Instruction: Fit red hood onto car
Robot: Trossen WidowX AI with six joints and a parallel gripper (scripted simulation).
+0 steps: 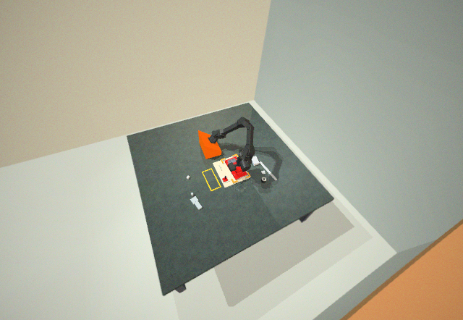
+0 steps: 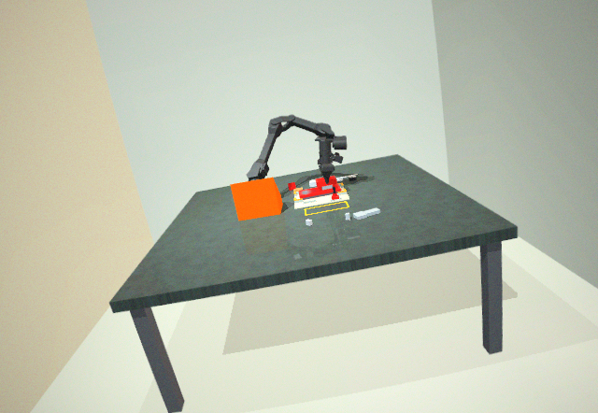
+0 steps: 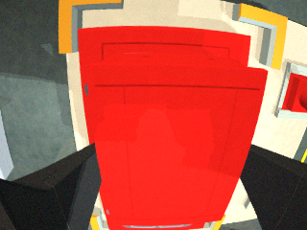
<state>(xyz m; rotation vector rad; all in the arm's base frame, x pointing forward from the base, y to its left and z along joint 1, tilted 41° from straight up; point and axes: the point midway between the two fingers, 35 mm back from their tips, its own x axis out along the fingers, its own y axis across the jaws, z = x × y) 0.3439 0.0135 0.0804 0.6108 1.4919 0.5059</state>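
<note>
The red hood [image 2: 321,182] [image 3: 168,144] is level between the two black fingers of my gripper [image 2: 327,179] [image 3: 172,149], which is shut on its sides. The hood is over the rear part of the red car chassis [image 2: 311,192] [image 3: 168,36], low above the deck or on it; I cannot tell which. The chassis lies in the cream jig [image 1: 219,170] [image 2: 314,203] [image 3: 206,11], between its orange corner brackets [image 3: 67,29]. The hood hides the engine block, the pegs and its own corner holes from the wrist view.
A large orange block [image 1: 209,146] [image 2: 255,199] stands beside the jig. A small red part [image 1: 224,179] [image 2: 334,196] sits on the jig's side. A yellow outline [image 1: 206,181] [image 2: 327,211] lies alongside. A white bar [image 1: 268,170], a dark round part [image 1: 263,179] and pale blocks [image 1: 195,202] lie around.
</note>
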